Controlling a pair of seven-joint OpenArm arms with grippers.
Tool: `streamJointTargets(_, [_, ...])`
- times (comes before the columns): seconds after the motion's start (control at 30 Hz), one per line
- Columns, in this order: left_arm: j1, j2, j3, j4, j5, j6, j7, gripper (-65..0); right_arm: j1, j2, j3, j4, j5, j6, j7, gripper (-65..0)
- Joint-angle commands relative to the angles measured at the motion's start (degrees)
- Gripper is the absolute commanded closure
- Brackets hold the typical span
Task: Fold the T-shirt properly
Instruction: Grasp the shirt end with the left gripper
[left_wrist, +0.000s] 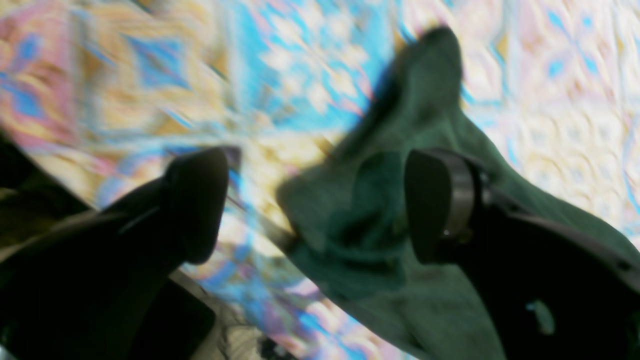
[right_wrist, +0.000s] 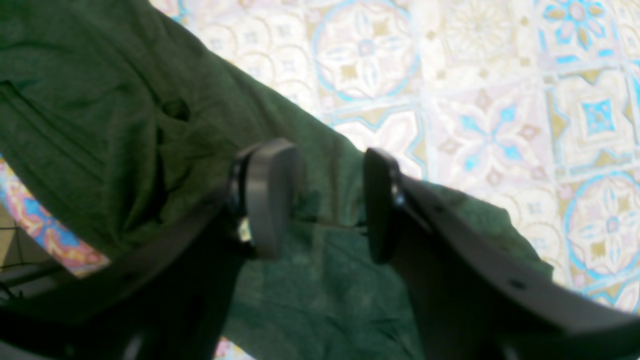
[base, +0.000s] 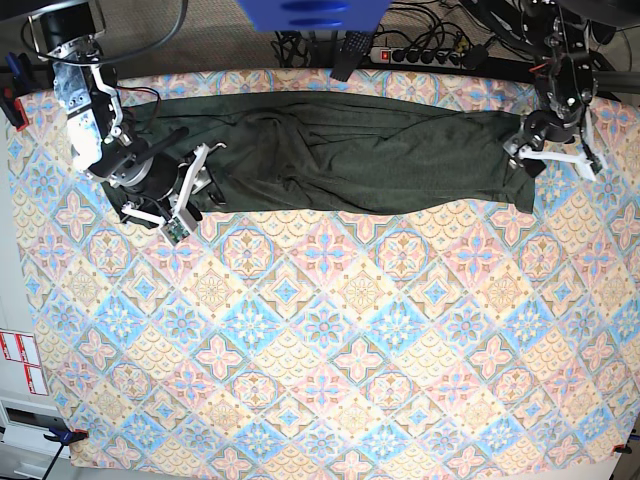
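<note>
**Shirt stretched along the far edge, an arm at each end**

The T-shirt (base: 340, 150) lies as a long band across the far side of the patterned desk (base: 320, 330), its long axis running side to side in the base view, rumpled and twisted near the middle. Each arm stands at one end, so neither is nearer the garment as a whole.

The left gripper (left_wrist: 315, 205) sits at the base view's right-hand end with its jaws wide apart; green cloth lies well beneath them, touching neither finger (left_wrist: 435, 200), and nothing looks clamped. That wrist view is badly smeared, so I'd call it probably let go and not swear to it.

The right gripper (right_wrist: 320, 200) at the opposite end has its jaws parted over the fabric, with cloth showing in the gap, not pinched. From either end, the shirt's bulk lies inward toward the other arm.
</note>
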Motion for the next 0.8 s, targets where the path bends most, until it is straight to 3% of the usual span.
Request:
streamJointTargets(0.0, [-0.96, -0.65, -0.07, 0.24, -0.3, -1.77, -0.74, -56.5, 0.6, 0.61, 0.47, 0.93, 0.59, -0.09, 1.22, -24.7])
streamJointTargets(0.1, [-2.72, -2.06, 0.01, -2.04, -0.21, -5.64, 0.31, -56.2, 0.6, 0.61, 0.47, 0.93, 0.59, -0.09, 1.22, -24.7])
streamJointTargets(0.33, [-7.38, -2.85, -0.07, -5.91, 0.05, -13.64, 10.69, -56.1, 0.6, 0.61, 0.47, 1.02, 0.59, -0.09, 1.22, -24.7])
streamJointTargets(0.5, [-9.67, -4.43, 0.01, -8.99, -0.3, -15.93, 13.85, -54.4, 0.69, 0.61, 0.47, 1.02, 0.59, -0.09, 1.22, -24.7])
streamJointTargets(0.67, [-11.87, -4.43, 0.1, -12.15, 0.05, -17.69, 16.93, -46.6, 0.78, 0.61, 0.47, 1.02, 0.59, -0.09, 1.22, -24.7])
streamJointTargets(0.77, [-14.15, -4.87, 3.97, -16.55, 0.23, -18.56, 17.46, -40.9, 0.87, 0.61, 0.47, 1.11, 0.59, -0.09, 1.22, -24.7])
